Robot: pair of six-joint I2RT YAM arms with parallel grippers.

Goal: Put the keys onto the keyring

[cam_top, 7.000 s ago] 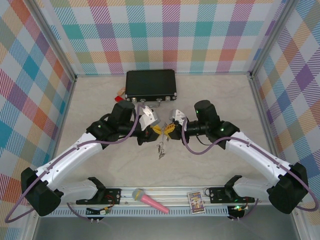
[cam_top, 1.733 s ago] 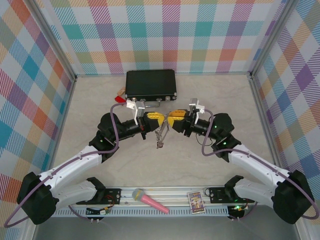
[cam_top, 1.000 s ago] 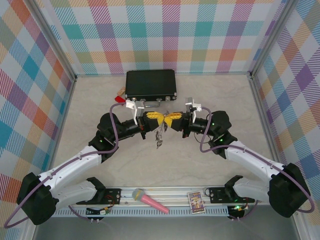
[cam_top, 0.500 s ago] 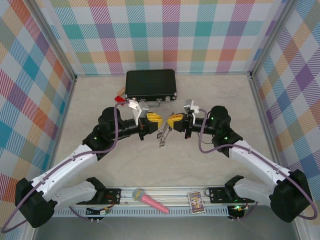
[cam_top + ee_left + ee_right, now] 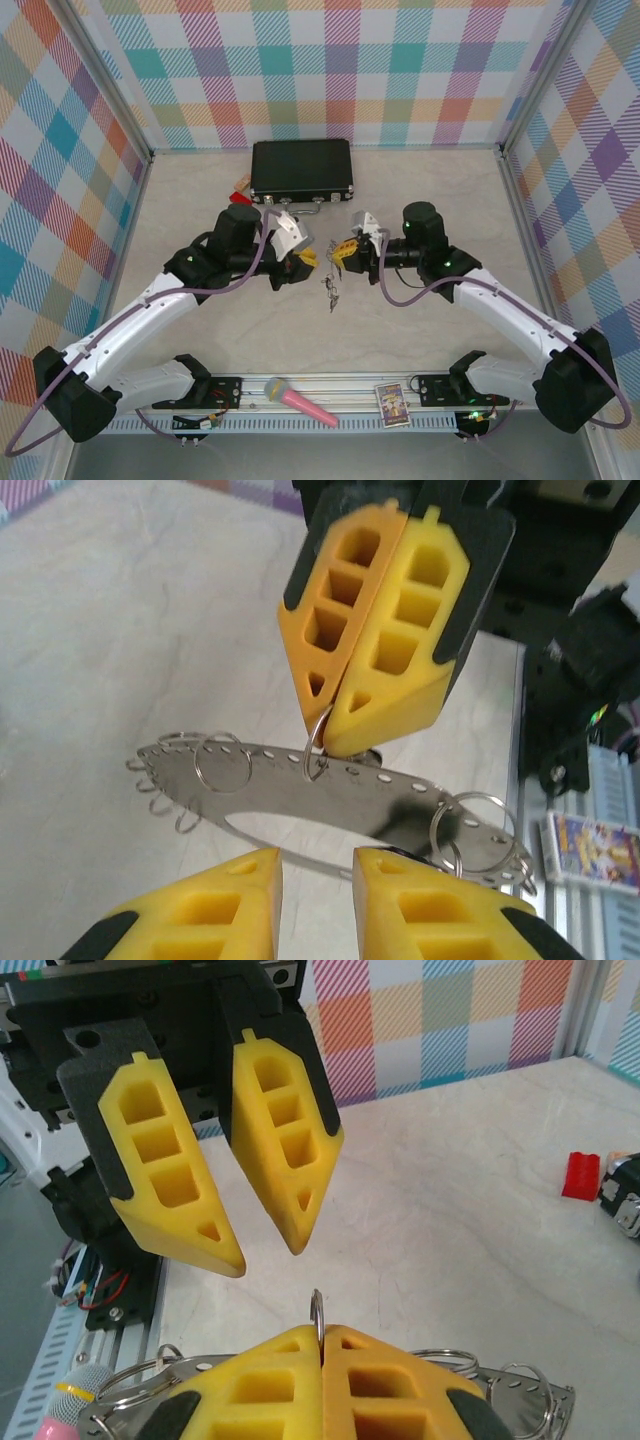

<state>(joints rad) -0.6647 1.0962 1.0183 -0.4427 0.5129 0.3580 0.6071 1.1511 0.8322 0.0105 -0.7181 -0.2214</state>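
Right jaws: the right gripper (image 5: 328,730) has its yellow foam jaws pressed together on one small wire loop of the thin grey metal keyring (image 5: 300,792).
Keyring: it hangs from the right jaws above the pale marbled worktop (image 5: 330,345), long side roughly level, with more small loops at both ends.
Left jaws: the left gripper (image 5: 315,865) faces the right one with its jaws parted, their tips just short of the keyring's edge and holding nothing.
Beyond: a black rectangular case (image 5: 302,168) lies past both jaws. A pink microphone (image 5: 300,402) rests well behind them, by the arm bases.
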